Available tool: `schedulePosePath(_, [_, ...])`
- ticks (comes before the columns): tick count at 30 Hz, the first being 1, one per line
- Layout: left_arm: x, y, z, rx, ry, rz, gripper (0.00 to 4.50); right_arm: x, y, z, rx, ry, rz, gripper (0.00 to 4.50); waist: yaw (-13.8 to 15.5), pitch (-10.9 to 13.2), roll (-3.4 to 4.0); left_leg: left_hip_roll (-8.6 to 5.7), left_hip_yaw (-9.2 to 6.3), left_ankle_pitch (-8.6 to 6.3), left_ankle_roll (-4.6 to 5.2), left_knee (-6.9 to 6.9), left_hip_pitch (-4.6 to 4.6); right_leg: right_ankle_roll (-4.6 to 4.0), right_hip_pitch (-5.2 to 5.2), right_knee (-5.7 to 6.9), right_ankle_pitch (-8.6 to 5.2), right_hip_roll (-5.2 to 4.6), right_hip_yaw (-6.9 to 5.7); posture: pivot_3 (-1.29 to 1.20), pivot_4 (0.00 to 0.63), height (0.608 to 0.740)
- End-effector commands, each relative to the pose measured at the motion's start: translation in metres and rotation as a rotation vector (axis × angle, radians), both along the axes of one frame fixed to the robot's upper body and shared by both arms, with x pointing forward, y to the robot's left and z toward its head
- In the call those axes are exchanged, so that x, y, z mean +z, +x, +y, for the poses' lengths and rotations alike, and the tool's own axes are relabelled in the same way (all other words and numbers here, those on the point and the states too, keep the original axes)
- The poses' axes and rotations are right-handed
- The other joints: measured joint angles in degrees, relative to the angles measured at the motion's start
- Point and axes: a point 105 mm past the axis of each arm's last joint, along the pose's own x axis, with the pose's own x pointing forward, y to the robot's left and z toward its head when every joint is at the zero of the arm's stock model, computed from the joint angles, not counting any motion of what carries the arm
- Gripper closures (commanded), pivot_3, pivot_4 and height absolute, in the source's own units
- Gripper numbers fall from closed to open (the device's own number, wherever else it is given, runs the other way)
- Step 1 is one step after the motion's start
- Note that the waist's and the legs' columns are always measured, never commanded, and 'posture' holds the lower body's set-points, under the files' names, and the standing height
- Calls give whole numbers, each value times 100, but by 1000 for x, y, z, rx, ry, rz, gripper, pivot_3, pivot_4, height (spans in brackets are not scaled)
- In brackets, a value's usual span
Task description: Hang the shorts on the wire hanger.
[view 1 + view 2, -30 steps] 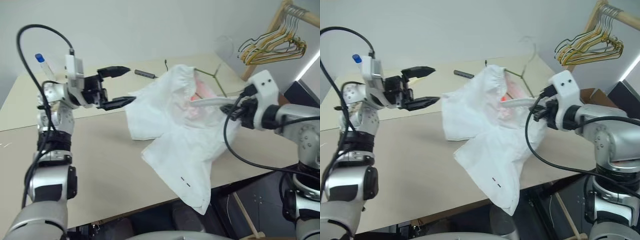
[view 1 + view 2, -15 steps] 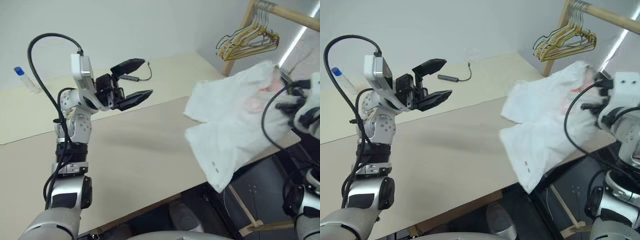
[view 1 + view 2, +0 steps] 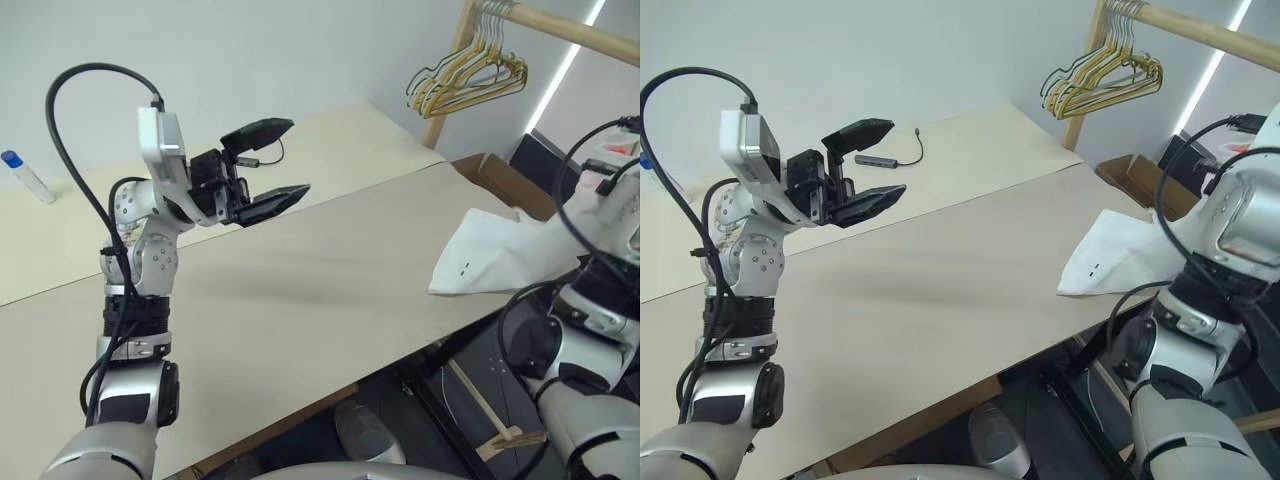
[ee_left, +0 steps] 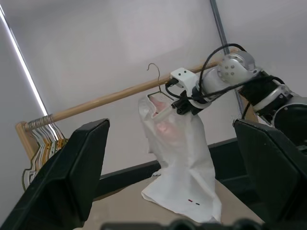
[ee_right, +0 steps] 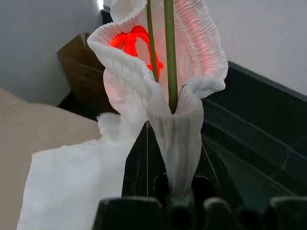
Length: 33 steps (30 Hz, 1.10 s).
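The white shorts [image 4: 178, 160] hang in the air with a pink stain near the gathered waistband [image 5: 192, 43]. My right gripper [image 4: 184, 103] is shut on a bunch of that waistband cloth. The thin wire hanger [image 5: 168, 52] runs up through the waistband, and its hook [image 4: 154, 76] rises just in front of the wooden rail [image 4: 105, 98]. The shorts' lower part [image 3: 490, 262] drapes past the table's right edge. Over the left half of the table my left gripper [image 3: 297, 156] is raised and open, holding nothing and pointing toward the shorts.
The beige table [image 3: 330, 285] stretches across the middle. A wooden rail [image 3: 560, 30] at the back right carries bunched yellow and dark hangers [image 3: 470, 72]. A cardboard box [image 3: 497, 178] stands on the floor beyond the table. A blue-capped tube [image 3: 22, 176] and a dark cable adapter [image 3: 880, 158] lie at the back.
The view has swung to the right. My right gripper has carried the shorts off the table's middle, rightward and up toward the rail. The left gripper stays open and has barely moved.
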Motion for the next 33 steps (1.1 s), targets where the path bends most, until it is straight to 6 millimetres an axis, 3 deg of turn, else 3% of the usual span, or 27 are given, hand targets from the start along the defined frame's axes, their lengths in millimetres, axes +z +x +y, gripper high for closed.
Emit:
schedulePosePath(1, [12, -7, 1, 9, -5, -48, 35, 23, -2, -17, -64, 0, -104, 4500, 18, 0, 0, -1, -1, 0, 0, -2, 0, 0, 4, -5, 0, 0, 0, -325, 0, 740])
schedulePosePath(7, [8, -7, 0, 37, 36, -37, 35, 18, 5, -34, -116, 130, -52, 4500, 104, 9, 13, -10, 6, 3, 6, -33, 67, 6, 82, -57, -4, 0, 5, -304, 0, 740])
schedulePosePath(13, [5, -6, 1, 52, 62, -40, 35, 25, 15, -46, -100, 188, -69, 4500, 129, 13, 18, -15, 25, 3, 7, -40, 85, 13, 108, -74, -9, 1, 15, -294, 0, 740])
schedulePosePath(21, [3, -7, 1, 54, 76, -41, 35, 12, 21, -48, -89, 365, -68, 4500, 189, 18, 17, -17, 24, 3, 7, -45, 83, 15, 115, -89, -10, 0, 16, -288, 0, 740])
schedulePosePath(31, [3, -7, 0, 41, 71, -39, 35, 4, 23, -47, -97, 309, -4, 4500, 304, 23, 22, -18, 29, 3, 6, -45, 83, 22, 117, -96, -14, 0, 21, -290, 0, 740])
schedulePosePath(33, [3, -7, 0, 38, 62, -36, 0, 5, 23, -47, -99, 277, -1, 3770, 315, 24, 23, -19, 29, 3, 7, -45, 82, 22, 117, -96, -14, 0, 22, -290, 0, 740])
